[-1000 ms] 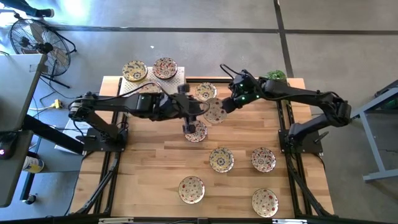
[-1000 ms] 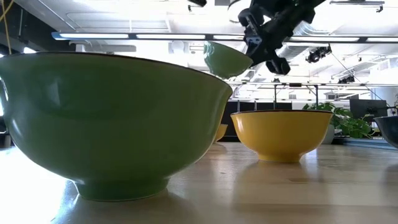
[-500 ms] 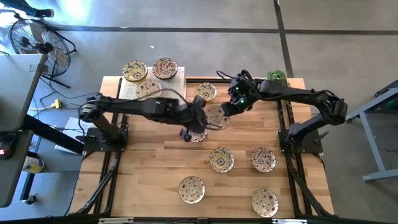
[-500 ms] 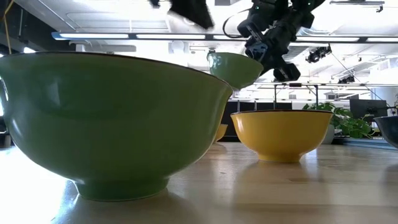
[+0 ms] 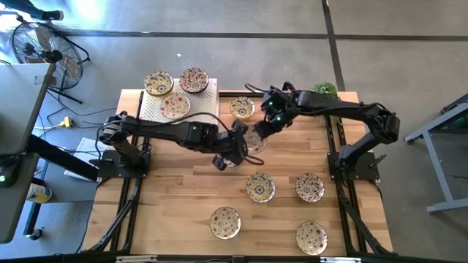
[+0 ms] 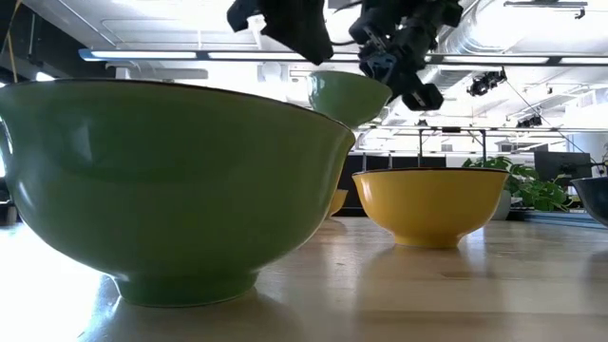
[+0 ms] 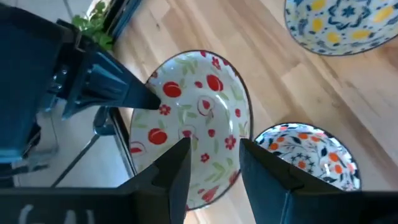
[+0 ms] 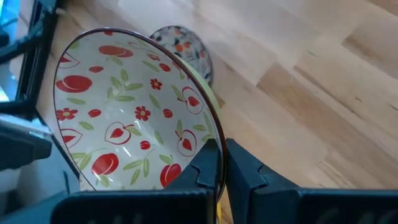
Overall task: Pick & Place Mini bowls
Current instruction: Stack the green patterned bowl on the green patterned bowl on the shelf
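A red-patterned bowl (image 8: 134,134) is held above the middle of the bench (image 5: 175,204), clamped by its rim in the right gripper (image 8: 219,163), whose jaws are pressed together on the rim edge. In the high view this bowl (image 5: 254,139) is seen between the two arms. The left gripper (image 7: 212,163) is placed at the opposite rim of the same bowl (image 7: 189,127), its jaws set apart with the rim lying between them; whether the rim is touched cannot be told. From the low view the bowl (image 6: 347,95) is shown lifted off the bench, green on its outside, with both grippers around it.

Another bowl (image 7: 305,155) lies on the bench directly beneath. Four more bowls are spread over the near half of the bench, one (image 5: 260,187) just below the arms. One bowl (image 5: 242,107) sits at the far edge. Three bowls rest on the white rack (image 5: 205,98) at the far left corner.
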